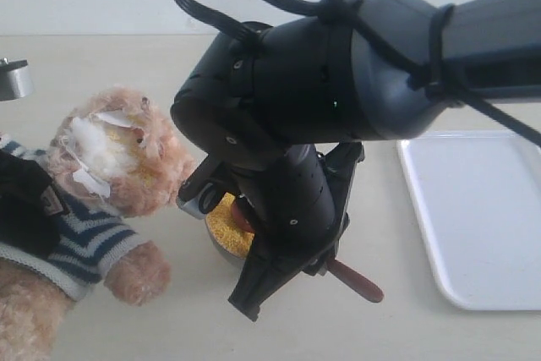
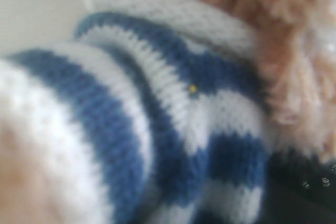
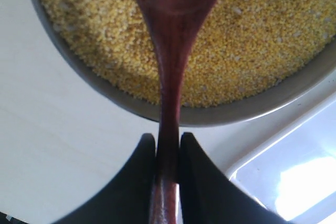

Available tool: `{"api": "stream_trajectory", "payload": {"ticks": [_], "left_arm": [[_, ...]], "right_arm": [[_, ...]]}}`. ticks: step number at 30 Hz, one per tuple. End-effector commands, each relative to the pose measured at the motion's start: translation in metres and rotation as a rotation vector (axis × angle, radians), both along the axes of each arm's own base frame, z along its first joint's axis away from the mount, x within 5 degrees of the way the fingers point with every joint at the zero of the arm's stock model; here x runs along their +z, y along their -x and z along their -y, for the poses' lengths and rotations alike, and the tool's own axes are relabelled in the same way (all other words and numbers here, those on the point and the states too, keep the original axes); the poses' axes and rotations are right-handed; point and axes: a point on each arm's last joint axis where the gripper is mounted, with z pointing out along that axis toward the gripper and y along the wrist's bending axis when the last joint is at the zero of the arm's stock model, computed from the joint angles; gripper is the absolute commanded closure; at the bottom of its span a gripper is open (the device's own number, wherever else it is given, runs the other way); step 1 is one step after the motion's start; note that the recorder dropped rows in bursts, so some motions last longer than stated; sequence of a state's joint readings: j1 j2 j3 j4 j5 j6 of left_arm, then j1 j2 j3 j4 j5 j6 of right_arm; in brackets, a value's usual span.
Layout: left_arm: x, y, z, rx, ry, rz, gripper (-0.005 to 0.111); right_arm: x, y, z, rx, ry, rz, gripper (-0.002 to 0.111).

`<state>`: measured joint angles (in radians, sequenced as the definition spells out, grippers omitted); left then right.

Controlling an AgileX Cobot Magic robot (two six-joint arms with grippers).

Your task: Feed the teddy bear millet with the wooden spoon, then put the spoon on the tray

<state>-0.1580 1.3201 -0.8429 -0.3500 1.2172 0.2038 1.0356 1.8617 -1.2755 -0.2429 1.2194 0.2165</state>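
The teddy bear (image 1: 127, 162) leans at the left in its striped shirt (image 2: 173, 103), its muzzle turned toward the bowl. My left gripper (image 1: 21, 196) is a black shape pressed into the shirt at the bear's chest; the left wrist view is filled by bunched shirt. My right gripper (image 3: 168, 142) is shut on the wooden spoon (image 3: 170, 72) by its handle. The spoon's oval end hangs over the millet (image 3: 262, 35) in the metal bowl (image 3: 79, 72). In the exterior view the handle's end (image 1: 359, 283) sticks out below the right arm, which hides most of the millet (image 1: 224, 221).
The white tray (image 1: 473, 217) lies at the right and also shows beside the bowl (image 3: 283, 182). The bulky right arm (image 1: 338, 73) covers the middle of the exterior view. A grey metal object (image 1: 13, 80) sits at the far left edge.
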Motion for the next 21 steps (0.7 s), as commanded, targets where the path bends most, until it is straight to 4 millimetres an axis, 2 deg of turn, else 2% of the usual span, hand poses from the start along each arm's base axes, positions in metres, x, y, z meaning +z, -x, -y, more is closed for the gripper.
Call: {"api": "stream_trajectory", "payload": {"ticks": [1, 6, 13, 21], "left_arm": [[0.004, 0.001, 0.001, 0.000, 0.008, 0.014, 0.103], [0.004, 0.001, 0.001, 0.000, 0.008, 0.014, 0.103], [0.004, 0.001, 0.001, 0.000, 0.008, 0.014, 0.103], [0.004, 0.001, 0.001, 0.000, 0.008, 0.014, 0.103]], "right_arm": [[0.001, 0.001, 0.000, 0.005, -0.002, -0.005, 0.109], [0.001, 0.001, 0.000, 0.001, -0.003, -0.008, 0.109], [-0.011, 0.004, 0.011, 0.018, 0.062, -0.013, 0.109], [0.002, 0.000, 0.007, 0.027, 0.026, 0.030, 0.109]]}}
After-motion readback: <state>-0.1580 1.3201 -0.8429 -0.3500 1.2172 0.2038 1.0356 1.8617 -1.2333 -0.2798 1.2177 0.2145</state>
